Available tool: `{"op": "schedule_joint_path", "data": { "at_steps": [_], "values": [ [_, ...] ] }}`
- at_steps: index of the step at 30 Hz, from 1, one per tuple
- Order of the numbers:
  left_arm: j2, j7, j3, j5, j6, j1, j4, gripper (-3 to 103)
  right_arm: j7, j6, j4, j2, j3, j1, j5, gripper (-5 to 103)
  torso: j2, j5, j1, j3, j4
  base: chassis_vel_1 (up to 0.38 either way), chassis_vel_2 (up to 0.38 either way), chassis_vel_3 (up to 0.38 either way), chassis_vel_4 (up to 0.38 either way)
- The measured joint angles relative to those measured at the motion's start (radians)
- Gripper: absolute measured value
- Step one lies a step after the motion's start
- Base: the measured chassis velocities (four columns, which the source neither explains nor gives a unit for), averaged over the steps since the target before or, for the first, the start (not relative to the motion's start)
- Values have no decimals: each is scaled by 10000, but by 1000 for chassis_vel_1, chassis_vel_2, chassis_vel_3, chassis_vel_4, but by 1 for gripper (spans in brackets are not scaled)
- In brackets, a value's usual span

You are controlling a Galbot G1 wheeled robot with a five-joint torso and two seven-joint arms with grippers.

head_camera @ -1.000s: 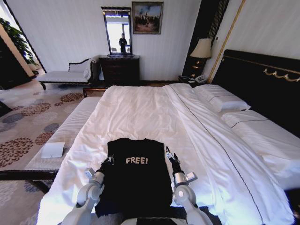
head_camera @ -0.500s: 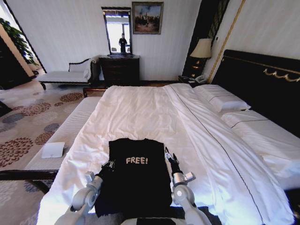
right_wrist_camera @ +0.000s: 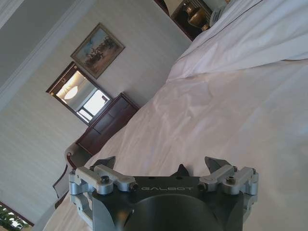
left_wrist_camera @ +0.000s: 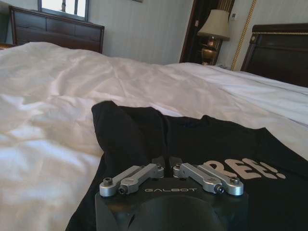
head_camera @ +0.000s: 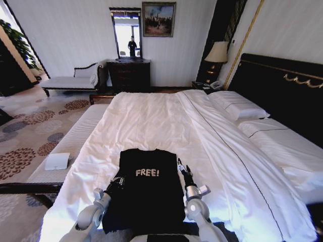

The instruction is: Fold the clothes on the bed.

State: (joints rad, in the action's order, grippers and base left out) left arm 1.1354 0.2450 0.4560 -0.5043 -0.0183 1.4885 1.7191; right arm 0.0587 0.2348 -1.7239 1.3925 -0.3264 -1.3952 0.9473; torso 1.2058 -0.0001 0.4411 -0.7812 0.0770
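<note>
The left gripper (head_camera: 117, 182) is sitting at the 9 o'clock edge of the black T-shirt (head_camera: 149, 189), its fingers drawn together on the folded-in side of the cloth, as the left wrist view shows (left_wrist_camera: 167, 162). The right gripper (head_camera: 182, 170) is hovering at the 3 o'clock edge of the garment with its fingers standing apart and nothing between them (right_wrist_camera: 185, 168), over white sheet. The T-shirt is lying flat near the closest long side of the bed (head_camera: 151, 121), chest up, the white "FREE!" lettering (head_camera: 147, 172) reading towards 12 o'clock. Judged from its drape, the garment is light, soft and limp: it is likely to sag and crease when lifted, and it is best taken by a pinch at a hem, a sleeve fold or a side edge, and drawn low across the sheet. Whether the left fingers are gripping one layer or two cannot be told. The lower hem towards 6 o'clock is cut off behind the robot's arms, and the black cloth is hiding its own folds and sleeves. Farther off, a small white towel (head_camera: 56, 161) is lying on a bench (head_camera: 75, 138) at 9 o'clock, and pillows (head_camera: 234, 107) are resting at 2 o'clock.
</note>
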Motion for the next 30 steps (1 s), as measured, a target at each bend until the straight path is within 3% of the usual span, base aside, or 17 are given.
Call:
{"op": "schedule_joint_path", "data": {
  "at_steps": [2, 4, 8, 14, 17, 20, 23, 30],
  "values": [
    [44, -26, 40, 0, -1, 96, 231, 14, -3, 7, 0, 0, 5, -4, -3, 100, 0, 0, 0, 0, 0, 0, 0, 0, 0],
    [59, -29, 55, 0, -8, 163, 391, 14, -4, 10, 0, 3, 7, -6, -6, 100, 0, 1, 0, 0, 0, 0, 0, 0, 0],
    [70, 47, 98, 58, -118, 421, 1211, 36, -10, 21, 9, 27, 21, -18, -36, 100, 0, 2, 0, 0, 0, 0, 0, 0, 0],
    [100, 136, 94, -27, -117, 372, 1718, 53, -12, 26, 10, 42, 46, -26, -74, 100, 1, 2, 0, 0, 0, 0, 0, 0, 0],
    [359, -451, 110, -336, 199, 94, 1461, 70, -11, 27, 17, 45, 111, -3, -94, 100, 0, 1, 0, 0, 1, 0, 0, 0, 0],
    [592, -973, 273, -657, 490, -103, 1158, 75, -1, 26, 26, 35, 158, 24, -98, 100, 0, 1, 2, 0, 0, 0, 0, 0, 0],
    [846, -1501, 617, -843, 855, -296, 765, 91, 52, 8, 53, -67, 170, 67, -98, 100, 0, 0, 3, 0, 2, 0, 0, 0, 0],
    [1177, -2139, 1605, -1072, 1383, -100, 369, 100, 214, -270, 720, -696, 367, 927, -132, 100, 0, 0, 2, 0, 0, 0, 0, 0, 0]
  ]
}}
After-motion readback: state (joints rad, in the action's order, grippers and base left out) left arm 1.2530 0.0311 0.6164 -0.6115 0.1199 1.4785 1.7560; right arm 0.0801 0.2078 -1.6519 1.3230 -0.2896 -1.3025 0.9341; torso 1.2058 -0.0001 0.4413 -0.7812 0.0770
